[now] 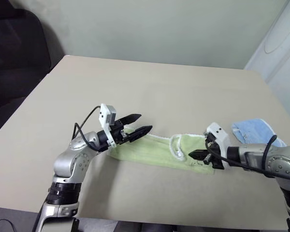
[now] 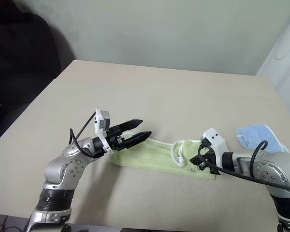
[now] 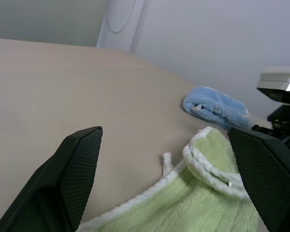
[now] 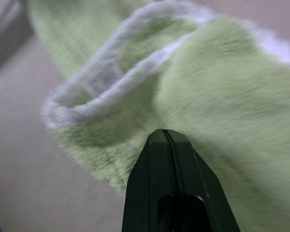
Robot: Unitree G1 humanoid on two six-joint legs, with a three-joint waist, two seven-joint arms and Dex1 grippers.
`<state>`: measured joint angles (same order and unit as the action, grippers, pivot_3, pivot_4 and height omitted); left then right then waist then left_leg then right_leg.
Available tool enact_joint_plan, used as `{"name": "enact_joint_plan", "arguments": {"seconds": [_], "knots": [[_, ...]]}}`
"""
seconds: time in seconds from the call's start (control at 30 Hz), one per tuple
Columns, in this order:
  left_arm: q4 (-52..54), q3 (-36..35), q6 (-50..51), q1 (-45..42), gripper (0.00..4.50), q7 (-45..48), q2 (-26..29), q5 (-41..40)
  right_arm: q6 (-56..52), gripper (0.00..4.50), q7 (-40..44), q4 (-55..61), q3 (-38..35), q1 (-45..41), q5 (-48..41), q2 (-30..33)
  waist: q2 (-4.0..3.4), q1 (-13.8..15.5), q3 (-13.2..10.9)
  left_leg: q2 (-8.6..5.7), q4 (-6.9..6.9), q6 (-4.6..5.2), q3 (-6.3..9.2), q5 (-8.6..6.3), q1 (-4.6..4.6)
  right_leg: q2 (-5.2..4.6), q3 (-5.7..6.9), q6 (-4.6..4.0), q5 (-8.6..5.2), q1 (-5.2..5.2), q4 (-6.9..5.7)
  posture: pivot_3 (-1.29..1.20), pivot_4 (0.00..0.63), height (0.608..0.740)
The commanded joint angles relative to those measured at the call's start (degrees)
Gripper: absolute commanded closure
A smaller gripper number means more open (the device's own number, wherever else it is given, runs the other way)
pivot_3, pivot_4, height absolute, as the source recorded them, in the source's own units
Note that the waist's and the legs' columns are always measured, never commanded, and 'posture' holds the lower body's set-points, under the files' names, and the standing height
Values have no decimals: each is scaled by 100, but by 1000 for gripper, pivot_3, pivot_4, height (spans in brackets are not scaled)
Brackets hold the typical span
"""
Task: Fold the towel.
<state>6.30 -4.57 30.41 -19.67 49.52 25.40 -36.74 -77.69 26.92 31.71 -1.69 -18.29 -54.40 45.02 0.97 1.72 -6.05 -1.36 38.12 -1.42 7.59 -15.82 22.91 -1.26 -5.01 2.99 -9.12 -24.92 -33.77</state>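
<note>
Beige table [image 1: 150, 87], green towel [image 1: 150, 152]

The towel [image 1: 157, 152] is light green terry cloth with white stitched edging, lying as a long narrow strip across the near half of the worktop [image 1: 150, 87], running from about 9 o'clock to 3 o'clock with a slight slope toward the near right. Its right end is folded back on itself, the white hem curling in a raised loop. The left part lies flat, with faint lengthwise ribs in the pile.
</note>
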Motion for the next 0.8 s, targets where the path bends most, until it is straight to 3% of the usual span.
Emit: {"name": "enact_joint_plan", "arguments": {"seconds": [0.03,0.53,0.63,0.8], "knots": [[317,-119,-14,66,0,-58,20,-100,40,4485,221,401,1,35,-189,66,0,3,0,0,0,-8,1,-2,0,0,0,0,0,0,-1,0,150,740],[399,-155,-9,129,0,-204,-19,-142,332,4485,-248,-312,1047,258,1223,-454,6,1,3,2,0,-2,3,-4,-4,-1,1,-51,31,0,-3,0,150,740],[409,-170,12,122,0,-215,0,-158,351,4485,-134,-190,813,252,1132,-447,9,2,4,2,1,-14,4,-7,-8,-1,1,-31,18,5,-3,0,150,740],[400,-342,37,149,0,-202,160,-192,178,4485,246,193,-261,62,378,-237,5,6,1,-1,4,-17,3,-6,2,-1,-2,-19,10,-1,-3,0,150,740]]}}
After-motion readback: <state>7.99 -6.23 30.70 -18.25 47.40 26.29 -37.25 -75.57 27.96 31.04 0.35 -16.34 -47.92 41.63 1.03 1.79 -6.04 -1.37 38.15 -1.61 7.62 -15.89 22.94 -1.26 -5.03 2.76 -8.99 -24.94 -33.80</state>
